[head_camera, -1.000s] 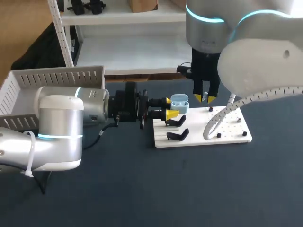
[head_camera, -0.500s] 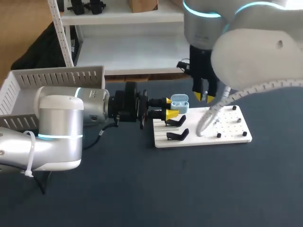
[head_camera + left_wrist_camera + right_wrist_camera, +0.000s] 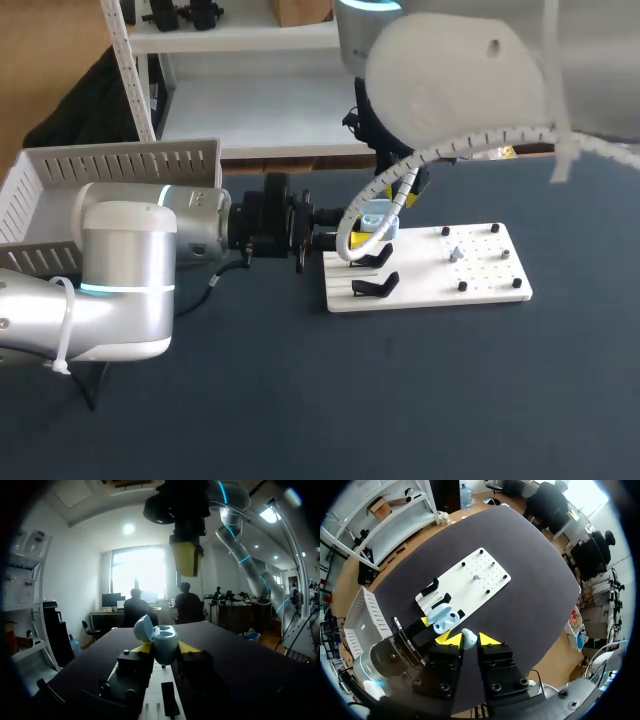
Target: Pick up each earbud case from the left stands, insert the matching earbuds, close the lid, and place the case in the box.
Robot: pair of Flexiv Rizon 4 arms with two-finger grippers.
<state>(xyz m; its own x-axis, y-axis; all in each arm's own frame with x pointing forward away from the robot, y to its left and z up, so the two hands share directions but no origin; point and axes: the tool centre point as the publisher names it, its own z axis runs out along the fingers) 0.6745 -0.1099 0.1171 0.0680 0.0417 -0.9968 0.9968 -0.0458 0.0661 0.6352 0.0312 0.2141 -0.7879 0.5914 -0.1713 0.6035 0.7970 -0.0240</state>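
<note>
Swung across above the case, right jaws pinch an earbud; left jaws clamp that case.

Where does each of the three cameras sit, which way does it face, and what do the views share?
Head view: above and behind, looking down on the table; left arm from the left, right arm from the right.
Left wrist view: low, looking level along the left hand, which grips the open earbud case; the right hand overhead.
Right wrist view: high, looking down past the right hand, which holds an earbud.
Shared: all three show the earbud case; head and right wrist views show the white board.
</note>
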